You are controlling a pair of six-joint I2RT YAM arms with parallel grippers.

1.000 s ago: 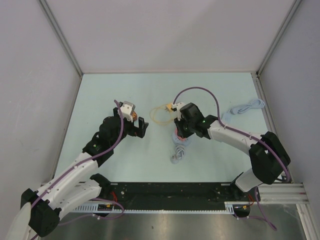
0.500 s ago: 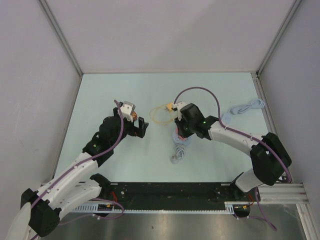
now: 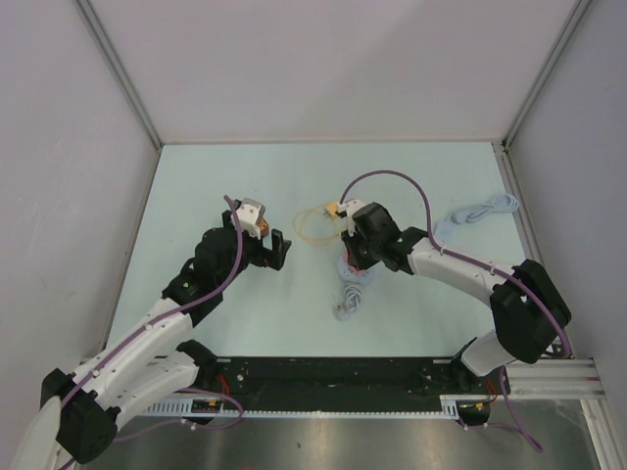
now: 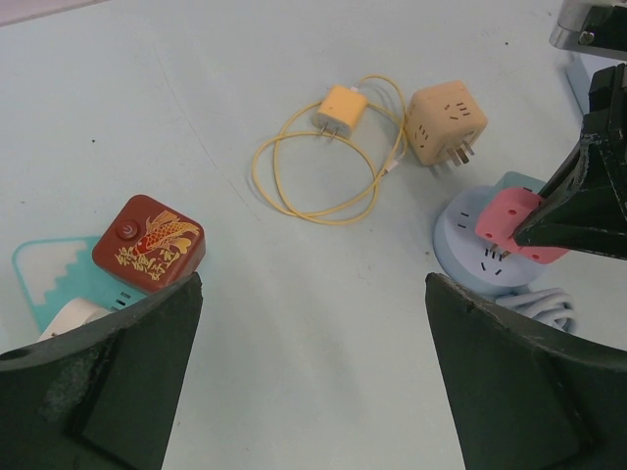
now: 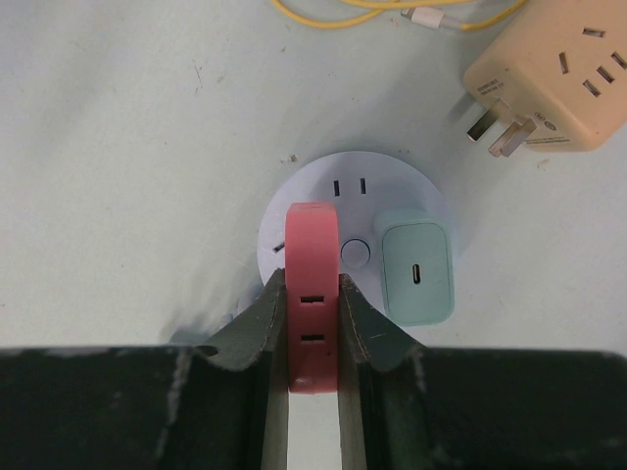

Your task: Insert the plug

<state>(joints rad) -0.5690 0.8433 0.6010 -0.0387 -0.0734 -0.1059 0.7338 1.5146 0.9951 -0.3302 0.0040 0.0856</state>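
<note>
My right gripper (image 5: 313,294) is shut on a pink plug (image 5: 313,284) and holds it just above the round pale blue power socket (image 5: 323,181). A mint green charger (image 5: 416,266) sits plugged in beside it. In the left wrist view the pink plug (image 4: 509,221) is held above the socket (image 4: 470,253) in the right gripper's dark fingers (image 4: 580,201). In the top view the right gripper (image 3: 355,257) is over the socket (image 3: 355,273). My left gripper (image 3: 278,251) is open and empty, left of the socket.
An orange cube adapter (image 4: 446,125) and a yellow charger (image 4: 342,106) with a looped yellow cable (image 4: 294,186) lie behind the socket. A red box with a fish picture (image 4: 149,241) lies on a teal card (image 4: 49,279). A grey coiled cable (image 3: 480,210) lies at far right.
</note>
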